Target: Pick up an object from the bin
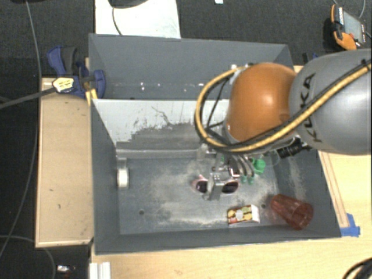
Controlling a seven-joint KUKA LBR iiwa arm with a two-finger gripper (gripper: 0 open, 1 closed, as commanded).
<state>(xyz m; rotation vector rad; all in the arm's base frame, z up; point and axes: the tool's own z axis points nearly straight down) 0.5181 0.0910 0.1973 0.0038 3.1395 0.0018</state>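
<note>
The gripper (216, 185) is low in the bin, near the middle of the floor and a little to the right. It is right at a pair of sunglasses (201, 185) with dark lenses. One lens shows just to the left of the gripper and the other just to its right, so the gripper sits over the bridge of the frame. The view from above does not show whether the gripper is open or closed, or whether it grips the sunglasses.

Just beyond the gripper, up and to the right, a small green object (258, 166) peeks out from under the wrist, too hidden to identify. Above the gripper sits a rounded orange cover (261, 100) on the wrist, with black and yellow cables (200, 112) looping around its left side. The thick grey arm (337, 112) runs off to the right.

Towards the front of the bin, near the gripper but apart from it, a small box (243, 214) in white, yellow and red lies flat. Just to its right, a dark red see-through cup (290, 210) lies on its side near the front right corner. Well apart, against the left side of the floor, is a small pale cylinder (122, 176).

The bin (174, 63) is grey metal with sloping walls, and its floor is scuffed and dusty.
</note>
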